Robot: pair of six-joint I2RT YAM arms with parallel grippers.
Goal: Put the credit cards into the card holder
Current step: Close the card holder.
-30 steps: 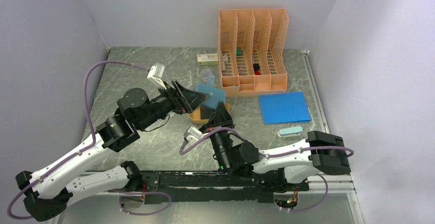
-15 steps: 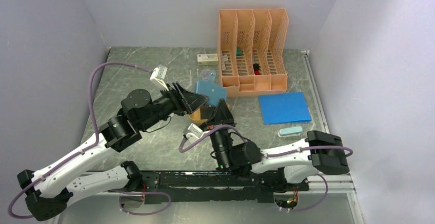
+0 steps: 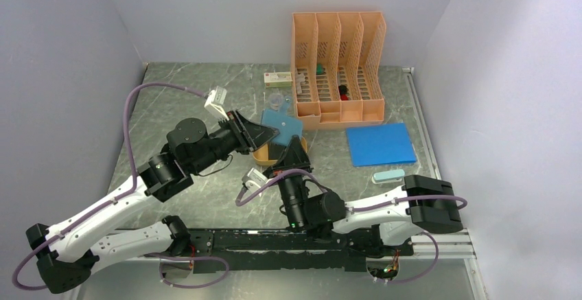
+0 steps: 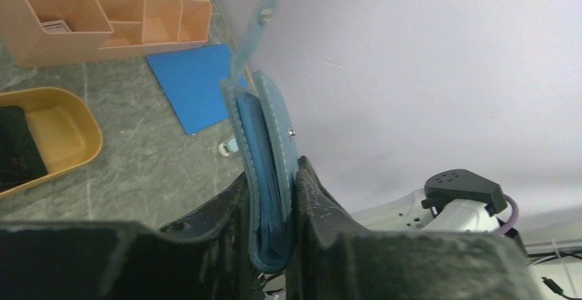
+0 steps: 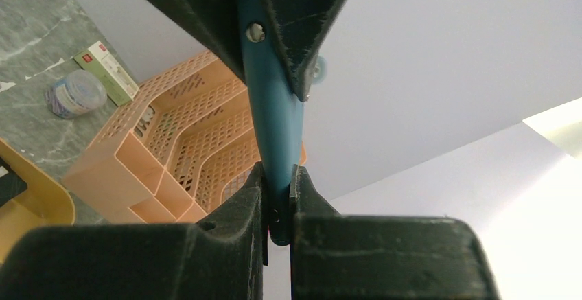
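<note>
Card holder (image 4: 264,121), teal, is held edge-on above the table beside the orange tray (image 4: 65,118). The left gripper (image 4: 271,187) clamps one edge and the right gripper (image 5: 278,180) pinches another. A dark credit card (image 4: 14,152) in the tray is cut off by the frame.

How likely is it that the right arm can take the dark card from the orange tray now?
Probably not: the right gripper is shut on the card holder, which the left gripper also clamps. The card lies uncovered in the tray.
</note>
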